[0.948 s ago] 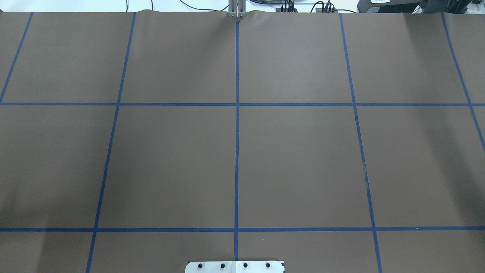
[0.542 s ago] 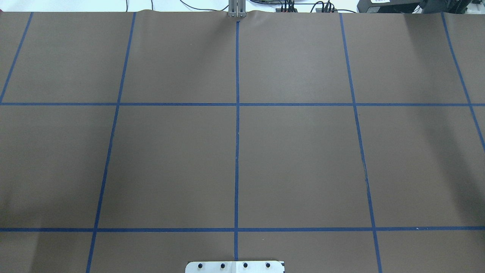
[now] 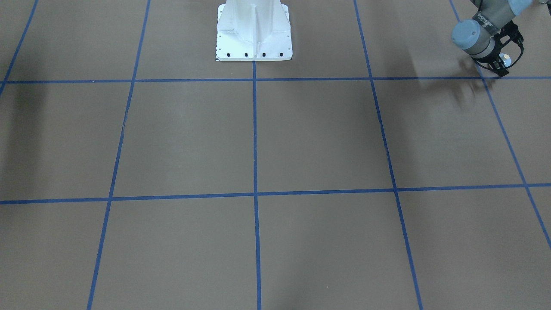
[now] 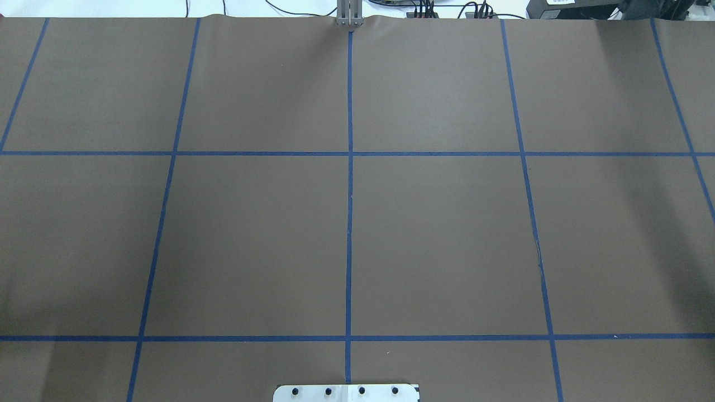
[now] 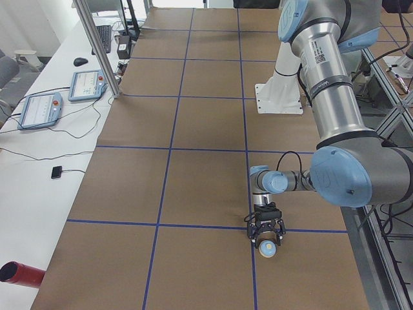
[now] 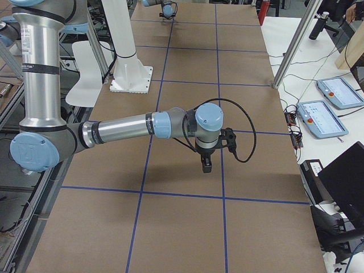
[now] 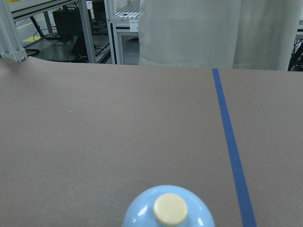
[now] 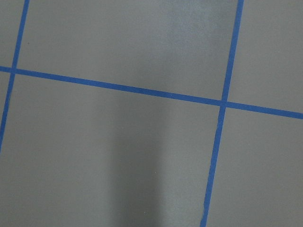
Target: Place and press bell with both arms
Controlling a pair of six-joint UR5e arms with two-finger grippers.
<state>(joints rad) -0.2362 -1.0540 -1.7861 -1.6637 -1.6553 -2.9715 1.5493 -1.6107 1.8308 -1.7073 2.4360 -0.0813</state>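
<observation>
Bell (image 7: 166,211) upright between left hand (image 5: 266,240) fingertips — not grasped; right hand (image 6: 206,166) well apart — empty, grip opening unclear.

Bell (image 7: 165,208) base beyond lower edge

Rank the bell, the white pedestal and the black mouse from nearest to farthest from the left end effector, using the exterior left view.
1. bell: right at the left end effector's fingertips.
2. white pedestal: farther up the view, on the robot's side.
3. black mouse: far across, on the white desk at the operators' side.
</observation>
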